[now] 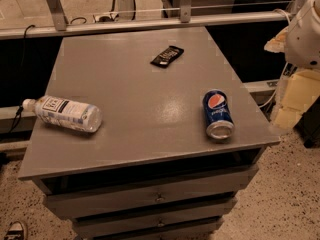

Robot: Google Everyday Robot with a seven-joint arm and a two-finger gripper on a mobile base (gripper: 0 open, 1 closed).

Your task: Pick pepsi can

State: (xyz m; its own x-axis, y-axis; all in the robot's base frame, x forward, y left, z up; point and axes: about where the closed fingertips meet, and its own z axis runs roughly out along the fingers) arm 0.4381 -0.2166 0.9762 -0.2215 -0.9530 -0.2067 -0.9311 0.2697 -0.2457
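well apart from pepsi can (218, 114): bottle (65, 114), wrapper (167, 56); gripper (292, 104) at right.

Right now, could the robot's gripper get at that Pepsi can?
Probably yes. The gripper hangs off the right edge of the table, near the pepsi can, which lies on its side by that edge. Nothing stands between them; the bottle and wrapper lie well away.

On the table (135, 84) we find the pepsi can (218, 114) lying on its side at the front right, the bottle (65, 114) on its side at the left edge, the wrapper (167, 56) toward the back, and our end effector (292, 101) beyond the right edge.
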